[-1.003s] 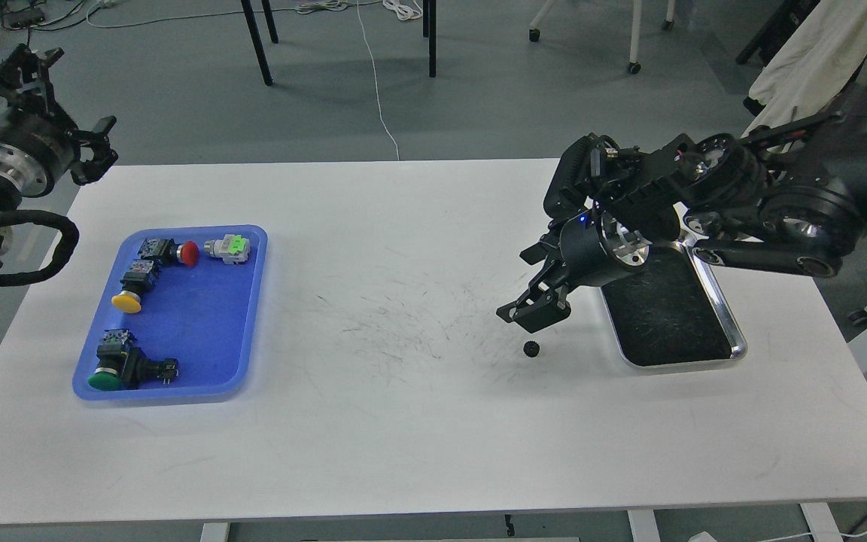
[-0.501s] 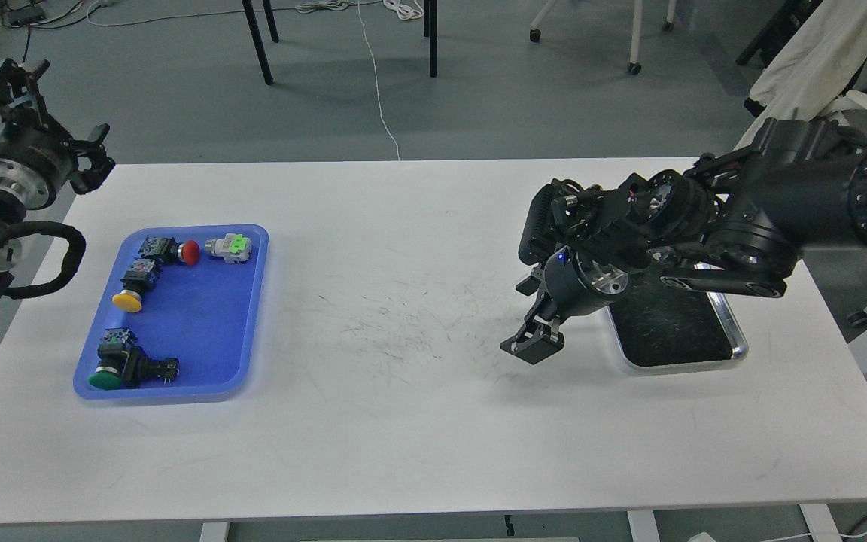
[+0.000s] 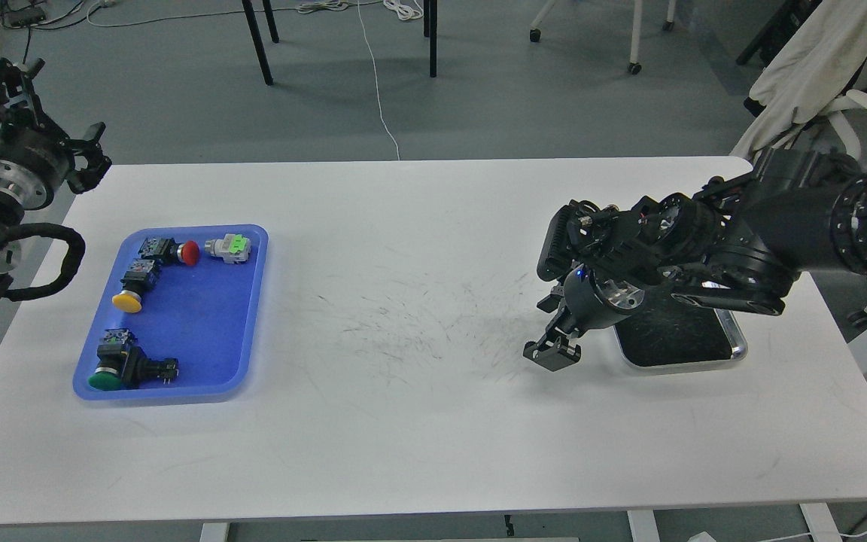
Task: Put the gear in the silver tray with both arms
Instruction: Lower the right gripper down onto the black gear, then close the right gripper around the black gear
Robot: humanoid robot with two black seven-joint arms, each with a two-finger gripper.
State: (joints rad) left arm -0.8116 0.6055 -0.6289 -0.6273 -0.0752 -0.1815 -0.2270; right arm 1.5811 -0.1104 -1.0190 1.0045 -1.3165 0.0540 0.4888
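Note:
My right gripper (image 3: 552,354) points down at the white table, just left of the silver tray (image 3: 737,348). Its fingers (image 3: 563,356) are wide apart. The small black gear no longer lies on the table where it lay a second ago; it is hidden, apparently between the fingers. The tray's dark scratched floor is partly covered by my right arm (image 3: 674,241). My left gripper (image 3: 95,150) hangs off the table's far left corner, well away, with its two prongs apart and nothing in it.
A blue plastic tray (image 3: 249,316) at the left holds several push-button switches: red (image 3: 190,253), yellow (image 3: 126,302) and green (image 3: 104,379). Chair and table legs stand on the floor beyond the far edge.
My right gripper came down over the gear, closed only a little, and shifted right toward the silver tray; the gear is gone from its spot. My left arm drew back slightly to the left.

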